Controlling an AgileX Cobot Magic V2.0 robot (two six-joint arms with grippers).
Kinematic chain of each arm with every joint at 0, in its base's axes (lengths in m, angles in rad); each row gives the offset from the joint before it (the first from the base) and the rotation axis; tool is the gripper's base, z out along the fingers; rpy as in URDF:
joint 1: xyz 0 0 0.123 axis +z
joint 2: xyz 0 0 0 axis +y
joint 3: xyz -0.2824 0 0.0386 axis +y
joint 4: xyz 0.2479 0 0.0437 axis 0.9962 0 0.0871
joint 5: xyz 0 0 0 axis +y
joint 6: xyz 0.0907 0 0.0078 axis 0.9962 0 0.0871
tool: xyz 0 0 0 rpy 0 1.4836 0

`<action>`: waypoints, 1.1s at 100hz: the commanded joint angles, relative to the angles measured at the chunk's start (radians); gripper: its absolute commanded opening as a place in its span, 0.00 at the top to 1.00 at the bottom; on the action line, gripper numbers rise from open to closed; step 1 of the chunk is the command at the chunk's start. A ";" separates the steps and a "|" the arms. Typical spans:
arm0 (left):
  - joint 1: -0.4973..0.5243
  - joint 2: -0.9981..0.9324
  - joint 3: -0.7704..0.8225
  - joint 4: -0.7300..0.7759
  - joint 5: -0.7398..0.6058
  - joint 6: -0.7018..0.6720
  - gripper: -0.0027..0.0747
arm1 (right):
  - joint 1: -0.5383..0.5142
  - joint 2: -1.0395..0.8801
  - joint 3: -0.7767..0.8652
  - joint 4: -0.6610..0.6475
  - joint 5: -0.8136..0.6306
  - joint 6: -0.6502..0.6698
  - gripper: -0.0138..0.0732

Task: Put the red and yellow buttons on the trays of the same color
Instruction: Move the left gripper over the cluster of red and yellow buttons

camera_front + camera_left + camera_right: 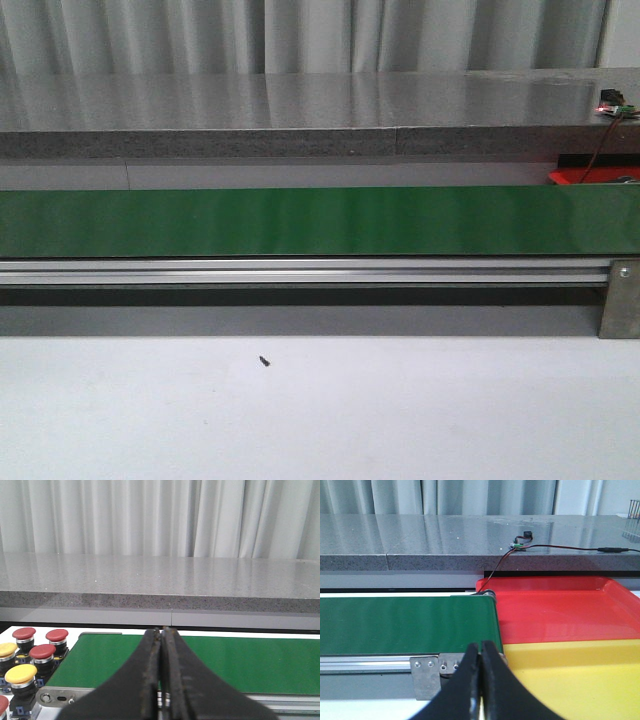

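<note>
Several red buttons [42, 652] and yellow buttons [20, 673] on black bases stand in a cluster off the left end of the green belt [260, 662], seen only in the left wrist view. My left gripper [161, 630] is shut and empty, over the belt's near edge, to the right of the buttons. The red tray [560, 610] and the yellow tray [580, 680] lie side by side at the belt's right end in the right wrist view. My right gripper [481, 645] is shut and empty near the belt's end bracket. A corner of the red tray [590, 176] shows in the front view.
The green belt [300, 222] spans the front view with an aluminium rail [300, 270] in front and a metal bracket [620, 298] at its right end. A grey stone ledge [320, 110] runs behind. A small circuit board [519, 544] with wires lies on the ledge.
</note>
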 commanded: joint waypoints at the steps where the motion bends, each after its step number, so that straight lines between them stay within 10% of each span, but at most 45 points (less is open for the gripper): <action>1: -0.009 -0.034 0.041 -0.010 -0.074 -0.008 0.99 | -0.006 -0.018 -0.019 -0.008 -0.082 -0.004 0.92; 41: -0.009 -0.034 0.018 -0.012 -0.099 -0.008 0.99 | -0.006 -0.018 -0.019 -0.008 -0.082 -0.004 0.92; 110: 0.125 0.395 -0.430 -0.050 0.272 -0.010 0.97 | -0.006 -0.018 -0.019 -0.008 -0.082 -0.004 0.92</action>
